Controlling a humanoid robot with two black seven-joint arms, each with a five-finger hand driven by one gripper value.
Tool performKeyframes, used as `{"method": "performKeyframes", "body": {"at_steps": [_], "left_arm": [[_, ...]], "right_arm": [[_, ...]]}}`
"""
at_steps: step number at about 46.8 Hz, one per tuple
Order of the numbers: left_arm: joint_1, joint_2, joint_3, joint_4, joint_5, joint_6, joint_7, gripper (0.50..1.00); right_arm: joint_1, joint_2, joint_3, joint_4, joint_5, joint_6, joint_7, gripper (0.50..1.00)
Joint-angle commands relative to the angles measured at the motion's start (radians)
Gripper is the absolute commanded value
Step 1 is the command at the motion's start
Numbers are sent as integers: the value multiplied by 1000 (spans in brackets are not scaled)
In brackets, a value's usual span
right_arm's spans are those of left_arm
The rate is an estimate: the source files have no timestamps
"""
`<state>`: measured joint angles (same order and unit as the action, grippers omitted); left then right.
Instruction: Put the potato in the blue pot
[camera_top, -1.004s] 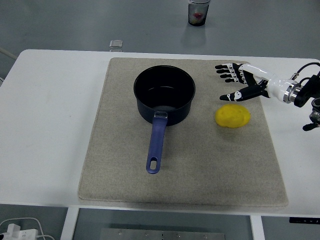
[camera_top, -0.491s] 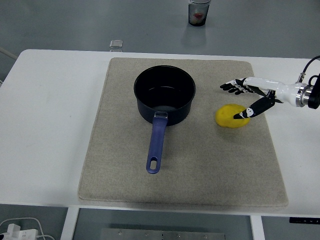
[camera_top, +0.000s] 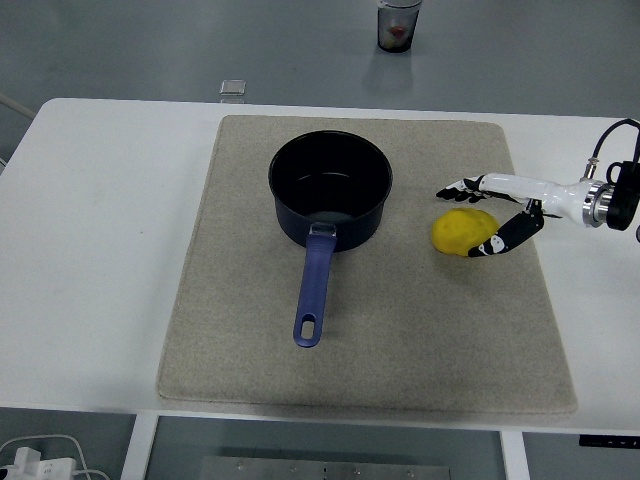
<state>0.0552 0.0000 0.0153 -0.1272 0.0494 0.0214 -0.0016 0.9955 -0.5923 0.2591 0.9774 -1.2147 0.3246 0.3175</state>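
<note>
Since the earlier frames: right hand (camera_top: 487, 215) lowered from above the potato to its level and turned side-on; fingers now at the potato's far edge, thumb at its near right flank. Potato and pot unmoved.

Item 1. Potato (camera_top: 465, 231): yellow, rounded, lying on the grey mat (camera_top: 400, 350) at about 3 o'clock from the pot, apart from it. Not yet lifted.

Item 2. Blue pot (camera_top: 330, 188): dark, empty, upright near the mat's centre-top; its handle (camera_top: 313, 290) points toward 6 o'clock.

Item 3. Right hand: partly open, fingers and thumb bracketing the potato's right end. Thumb tip appears to touch the skin; no closed grasp visible. Holds nothing at present.

Item 4. Left hand: not in view.

Item 5. Background: a small clear object (camera_top: 232, 89) just beyond the white table's far edge, at 11 o'clock of the mat; a cup (camera_top: 397, 25) on the floor beyond the table.

Risks, as judged:
- Grip sits at one end of a smooth rounded thing; closing there may squeeze it out toward 9 o'clock, rolling it against the pot wall.
- Contact from the side, not from above, could shove the potato rather than seize it.
- A shallow pinch may fail during the carry, dropping the potato on the mat or the rim.
- Low transit could strike the pot's wall and shift the pot.
</note>
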Motion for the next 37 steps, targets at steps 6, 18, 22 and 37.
{"method": "performKeyframes", "body": {"at_steps": [6,18,22,37], "left_arm": [[0,0,0,0,0,0,0,996],[0,0,0,0,0,0,0,996],[0,0,0,0,0,0,0,996],[0,0,0,0,0,-1,0,996]], "right_arm": [[-3,2,-1,0,-11,-18,0,924],[-5,3,-6,0,-16,-35,0,862],[-6,3,-6,-2,-16,-44,0,783],[-5,3,-9,-2,-16,-55,0,631]]}}
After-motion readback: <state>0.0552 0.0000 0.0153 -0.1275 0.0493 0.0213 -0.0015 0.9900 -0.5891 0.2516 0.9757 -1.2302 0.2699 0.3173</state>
